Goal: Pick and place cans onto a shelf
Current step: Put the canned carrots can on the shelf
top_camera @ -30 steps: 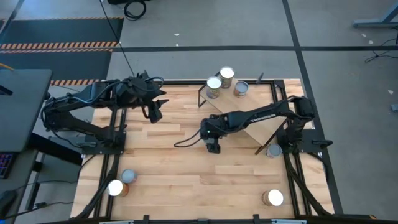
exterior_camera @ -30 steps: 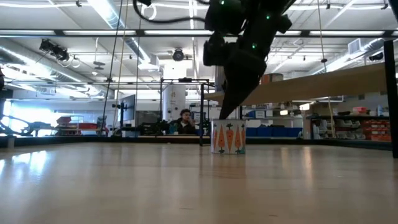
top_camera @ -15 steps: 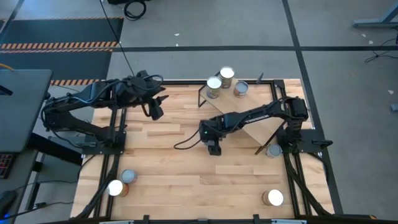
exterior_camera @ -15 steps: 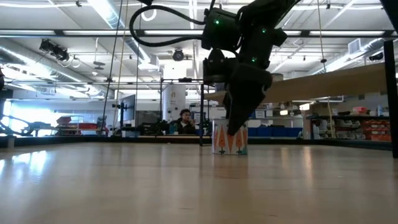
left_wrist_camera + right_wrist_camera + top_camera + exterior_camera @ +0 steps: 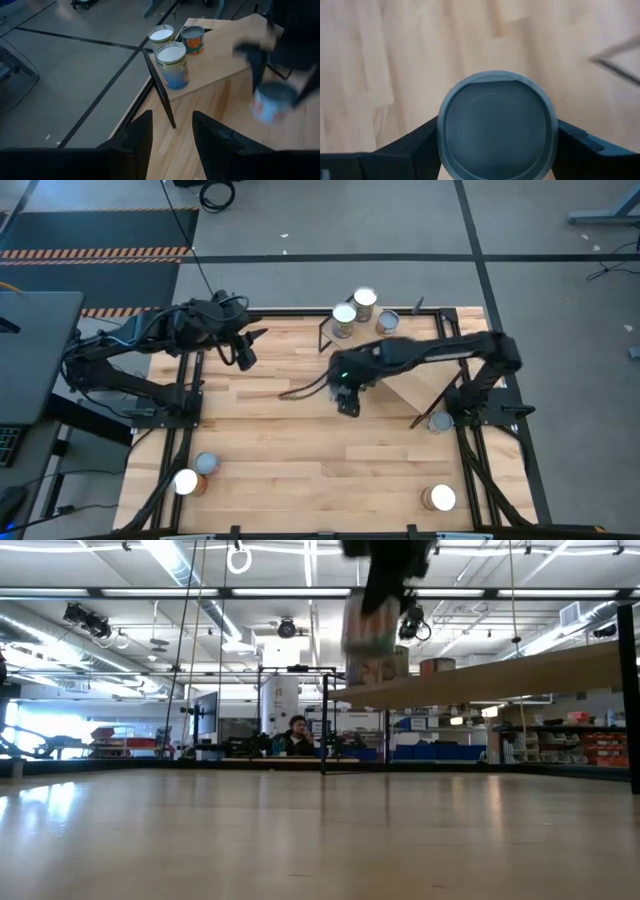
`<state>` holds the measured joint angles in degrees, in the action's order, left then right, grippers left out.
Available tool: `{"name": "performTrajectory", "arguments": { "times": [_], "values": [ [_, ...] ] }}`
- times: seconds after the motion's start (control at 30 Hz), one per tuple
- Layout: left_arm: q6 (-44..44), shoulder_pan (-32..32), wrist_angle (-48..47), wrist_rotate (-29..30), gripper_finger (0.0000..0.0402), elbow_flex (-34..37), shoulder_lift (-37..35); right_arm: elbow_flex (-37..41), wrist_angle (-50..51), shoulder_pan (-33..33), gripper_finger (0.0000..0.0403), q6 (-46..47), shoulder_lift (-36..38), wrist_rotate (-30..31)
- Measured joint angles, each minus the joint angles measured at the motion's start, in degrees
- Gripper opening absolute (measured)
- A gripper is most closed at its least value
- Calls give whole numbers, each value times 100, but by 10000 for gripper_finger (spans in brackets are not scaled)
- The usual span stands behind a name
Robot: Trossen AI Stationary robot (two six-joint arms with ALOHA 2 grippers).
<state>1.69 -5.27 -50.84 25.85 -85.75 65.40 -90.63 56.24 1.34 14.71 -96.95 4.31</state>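
My right gripper (image 5: 345,398) is shut on a can with a bluish-grey top (image 5: 497,132), held high above the tabletop just in front of the shelf (image 5: 405,365). The can shows blurred in the low view (image 5: 375,628) and in the left wrist view (image 5: 270,102). The shelf is a light-wood board on a black wire frame. Three cans (image 5: 343,320) (image 5: 364,302) (image 5: 387,323) stand on its far end. My left gripper (image 5: 243,356) is open and empty above the table's far left part, its fingers (image 5: 140,137) apart. My right gripper pinches the can by its round side wall just under the top rim (image 5: 441,142), one finger (image 5: 412,147) on each side. The fingers come from above, pointing down. The can hangs upright, top up, lifted clear of the table.
Two cans (image 5: 205,464) (image 5: 186,482) stand at the near left corner, one (image 5: 440,498) at the near right, one (image 5: 438,422) by the right arm's base. The shelf's black frame leg (image 5: 160,92) stands on the table. A person (image 5: 297,736) sits in the room beyond.
My right gripper has taken hold of the can that stood on the table in front of the shelf and has lifted it straight up, from the tabletop to above the level of the shelf board. The can has stayed upright.
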Motion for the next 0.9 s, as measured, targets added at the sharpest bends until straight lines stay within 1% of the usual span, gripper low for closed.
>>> {"name": "performTrajectory", "arguments": {
  "times": [0.07, 0.17, 0.23, 0.33, 0.47, 0.57, 0.7, 0.77, 0.9],
  "values": [
    [29, 1, 69, 1, 144, 1, -56, -192, 390, -60, 289, 387, 351, 561],
    [59, 1, 159, -1, 144, 1, -130, -221, 928, -348, 289, 1036, 785, 1347],
    [61, 1, 312, 4, 144, 0, -141, -220, 1219, -647, 289, 1352, 921, 1664],
    [61, 1, 400, -8, 144, -1, -139, -217, 1381, -1103, 289, 1401, 916, 1653],
    [61, 46, 414, -18, 144, -1, -139, -215, 1356, -1519, 289, 1393, 624, 1256],
    [63, 143, 407, -19, 144, -1, -177, -206, 1411, -1684, 289, 1442, 319, 1119],
    [68, 288, 417, -18, 144, -1, -277, -206, 1438, -1735, 289, 1557, 148, 1239],
    [64, 355, 389, -20, 144, 1, -307, -206, 1445, -1735, 300, 1617, 147, 1240],
    [62, 421, 404, 31, 144, -1, -332, -206, 1651, -1766, 338, 1748, 147, 1083]
  ]
}}
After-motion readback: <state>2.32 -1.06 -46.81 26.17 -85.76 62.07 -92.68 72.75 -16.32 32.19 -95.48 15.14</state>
